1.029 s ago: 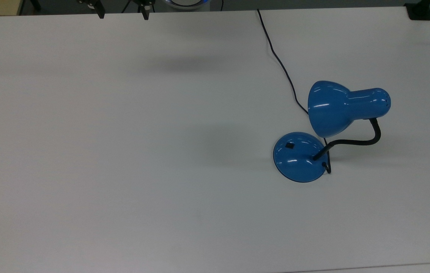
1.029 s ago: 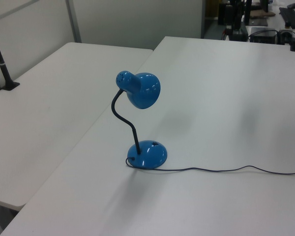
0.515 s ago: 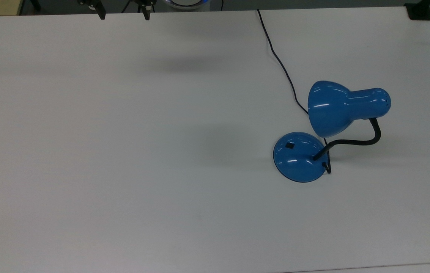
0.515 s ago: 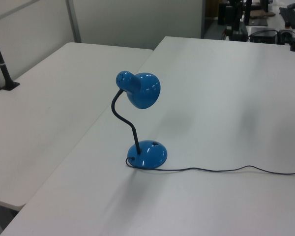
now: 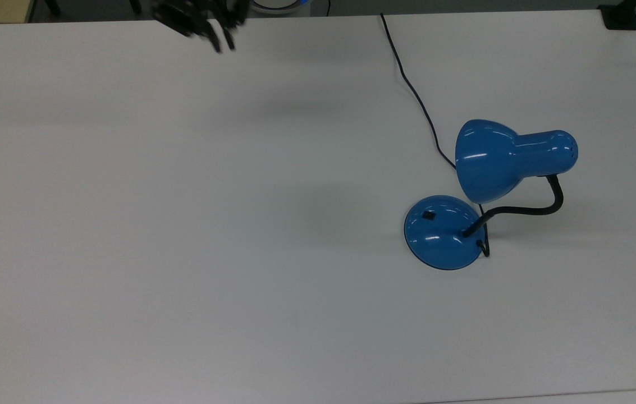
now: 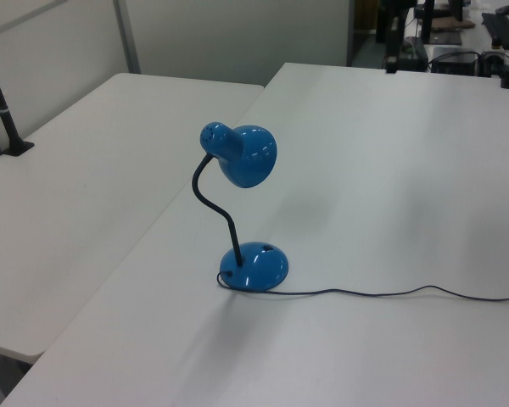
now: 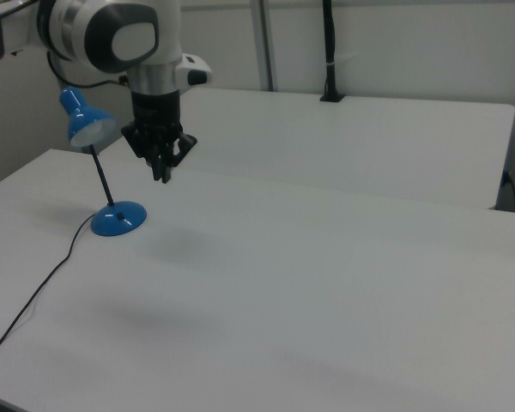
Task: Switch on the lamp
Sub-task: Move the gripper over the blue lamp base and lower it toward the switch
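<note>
The glossy blue lamp stands on the white table (image 5: 183, 224) at the top view's right. Its shade (image 5: 492, 160) hangs over a round base (image 5: 442, 238), which carries a small black switch (image 5: 429, 215). A black gooseneck (image 5: 525, 210) joins them, and the cord (image 5: 413, 90) runs to the far edge. No glow falls under the shade (image 6: 248, 155) above the base (image 6: 254, 267). My gripper (image 5: 223, 42) hovers at the table's far edge, well to the top view's left of the lamp. In the right view the gripper (image 7: 164, 174) points down, shut and holding nothing, right of the lamp base (image 7: 118, 219).
A second white table (image 6: 68, 170) adjoins along a seam. A black clamped post (image 6: 4, 110) stands on it, seen also as the post (image 7: 329, 51). Another black clamp (image 5: 621, 17) sits at the top view's upper right corner. The cord (image 6: 390, 294) lies across the table.
The gripper's fingers, wide apart at the top view's upper edge before, have come together. The gripper has moved in over the table's far edge. The lamp has not moved.
</note>
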{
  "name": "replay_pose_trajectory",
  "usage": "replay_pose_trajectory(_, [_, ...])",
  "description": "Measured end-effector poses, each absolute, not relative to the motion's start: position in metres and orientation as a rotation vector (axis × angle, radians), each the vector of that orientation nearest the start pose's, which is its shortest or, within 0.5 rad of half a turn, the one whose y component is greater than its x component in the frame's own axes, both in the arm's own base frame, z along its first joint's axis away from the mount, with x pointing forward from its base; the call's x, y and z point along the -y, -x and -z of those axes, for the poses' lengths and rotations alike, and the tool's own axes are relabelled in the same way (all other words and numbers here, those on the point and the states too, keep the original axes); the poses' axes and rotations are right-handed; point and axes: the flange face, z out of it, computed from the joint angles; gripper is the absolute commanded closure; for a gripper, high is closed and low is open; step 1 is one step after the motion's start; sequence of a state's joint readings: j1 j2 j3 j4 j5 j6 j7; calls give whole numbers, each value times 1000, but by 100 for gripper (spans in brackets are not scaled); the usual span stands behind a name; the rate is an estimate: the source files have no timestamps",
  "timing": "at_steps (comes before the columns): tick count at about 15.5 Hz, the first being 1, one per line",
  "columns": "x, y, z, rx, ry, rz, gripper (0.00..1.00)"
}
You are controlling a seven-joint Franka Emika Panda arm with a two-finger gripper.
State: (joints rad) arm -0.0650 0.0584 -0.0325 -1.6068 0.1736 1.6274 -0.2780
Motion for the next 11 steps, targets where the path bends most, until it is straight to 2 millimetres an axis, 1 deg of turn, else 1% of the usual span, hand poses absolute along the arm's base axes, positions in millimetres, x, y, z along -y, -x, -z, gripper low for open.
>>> replay_pose_trajectory(2, [-1, -595, -560, 331, 2929, 79, 100])
replay_pose_trajectory(3, [-29, -609, -540, 428, 2908, 135, 100])
replay_pose_trajectory(5, [-62, -625, -514, 671, 2849, 206, 100])
replay_pose_trajectory(6, [-76, -632, -501, 813, 2794, 243, 100])
replay_pose_trajectory(8, [-97, -640, -481, 1008, 2683, 296, 100])
replay_pose_trajectory(10, [-119, -642, -466, 1146, 2604, 307, 100])
replay_pose_trajectory(11, [-130, -643, -463, 1178, 2593, 328, 100])
